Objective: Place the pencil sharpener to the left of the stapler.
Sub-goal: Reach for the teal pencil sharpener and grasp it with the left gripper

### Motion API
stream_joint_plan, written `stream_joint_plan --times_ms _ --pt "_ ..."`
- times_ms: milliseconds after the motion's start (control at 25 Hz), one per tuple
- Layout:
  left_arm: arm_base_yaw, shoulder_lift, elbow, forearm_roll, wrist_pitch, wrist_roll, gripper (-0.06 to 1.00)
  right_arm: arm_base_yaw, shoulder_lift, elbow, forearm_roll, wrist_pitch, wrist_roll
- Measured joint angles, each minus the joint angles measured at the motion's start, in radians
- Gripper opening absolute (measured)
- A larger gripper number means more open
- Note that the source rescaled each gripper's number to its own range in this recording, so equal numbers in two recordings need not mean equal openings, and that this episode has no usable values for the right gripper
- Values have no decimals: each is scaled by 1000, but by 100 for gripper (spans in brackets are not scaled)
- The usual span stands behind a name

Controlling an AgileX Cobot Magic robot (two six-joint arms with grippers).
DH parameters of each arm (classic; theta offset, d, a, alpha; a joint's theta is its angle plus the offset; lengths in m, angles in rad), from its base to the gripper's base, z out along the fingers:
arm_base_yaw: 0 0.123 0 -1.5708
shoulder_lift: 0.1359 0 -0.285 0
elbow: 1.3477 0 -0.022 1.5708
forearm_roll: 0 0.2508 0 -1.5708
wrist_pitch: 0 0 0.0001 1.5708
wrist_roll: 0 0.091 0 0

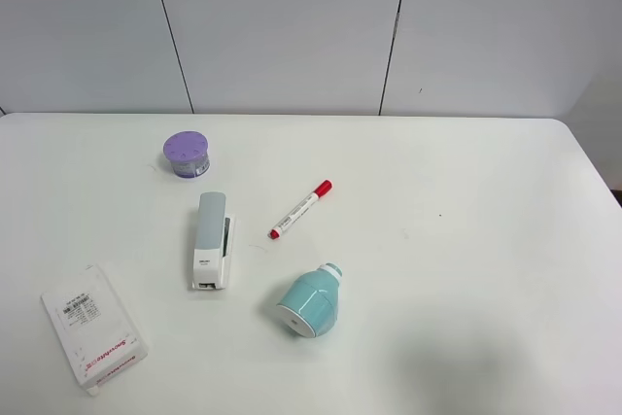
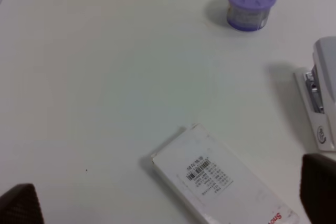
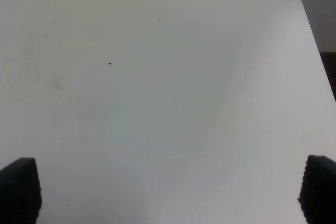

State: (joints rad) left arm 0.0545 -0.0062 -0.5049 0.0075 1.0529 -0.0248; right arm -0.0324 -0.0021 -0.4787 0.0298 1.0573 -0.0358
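The teal pencil sharpener (image 1: 311, 303) lies on its side on the white table (image 1: 466, 240), white face toward the front, to the right of the stapler and a little nearer the front. The grey-topped white stapler (image 1: 211, 240) lies lengthwise left of centre; one end of the stapler (image 2: 324, 93) shows in the left wrist view. Neither arm appears in the high view. My left gripper (image 2: 168, 200) is open above the table near a white labelled box, holding nothing. My right gripper (image 3: 168, 190) is open over bare table; the sharpener is out of that view.
A purple-lidded round jar (image 1: 186, 155) (image 2: 252, 3) stands behind the stapler. A red marker (image 1: 300, 209) lies diagonally behind the sharpener, to the right of the stapler. The flat white labelled box (image 1: 94, 328) (image 2: 215, 177) lies at the front left. The table's right edge (image 3: 315, 40) shows in the right wrist view.
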Motion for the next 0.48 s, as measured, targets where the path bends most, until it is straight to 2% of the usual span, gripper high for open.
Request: stream_joint_plan --times_ms 480 --pt "0 0 0 -1 0 0 100 0 0 0 0 0 0"
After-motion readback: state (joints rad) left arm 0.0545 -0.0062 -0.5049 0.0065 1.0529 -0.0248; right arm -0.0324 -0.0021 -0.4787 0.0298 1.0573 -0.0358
